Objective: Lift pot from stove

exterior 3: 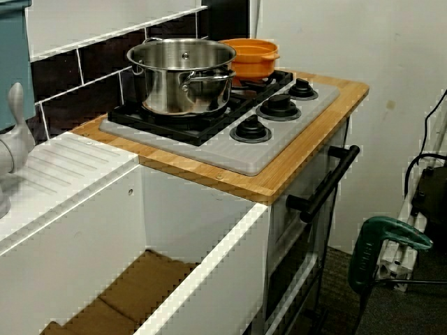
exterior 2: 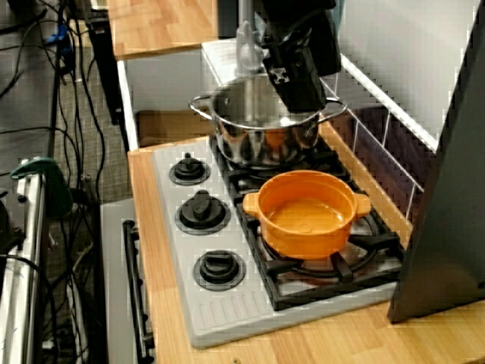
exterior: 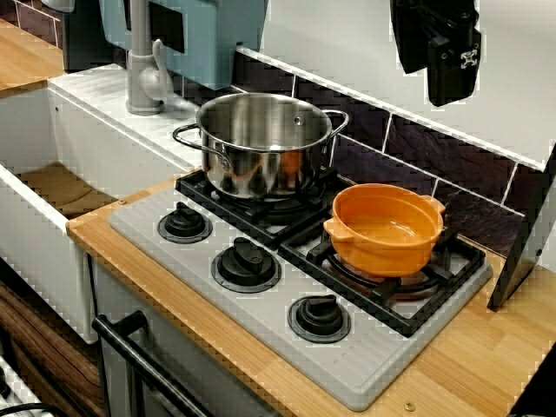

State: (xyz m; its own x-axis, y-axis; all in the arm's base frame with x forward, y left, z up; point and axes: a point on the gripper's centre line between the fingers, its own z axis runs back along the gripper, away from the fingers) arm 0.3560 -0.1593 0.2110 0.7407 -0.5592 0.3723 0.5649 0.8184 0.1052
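- One grey stove takes up most of the wooden counter, with three black knobs along its front edge and two burner grates behind them.
- The steel pot is the bigger vessel; it stands on the burner nearer the sink.
- The black gripper hangs high above the backsplash, touching nothing. Whether its jaws are spread or closed I cannot tell, as no view shows the fingertips clearly.
- The orange pot sits upright and empty on the other burner, just beside the steel pot. Its two stubby handles point roughly across the row of burners.
- Judged from the front view, the orange pot lies below the gripper and toward the knobs, so the reach is mostly downward.
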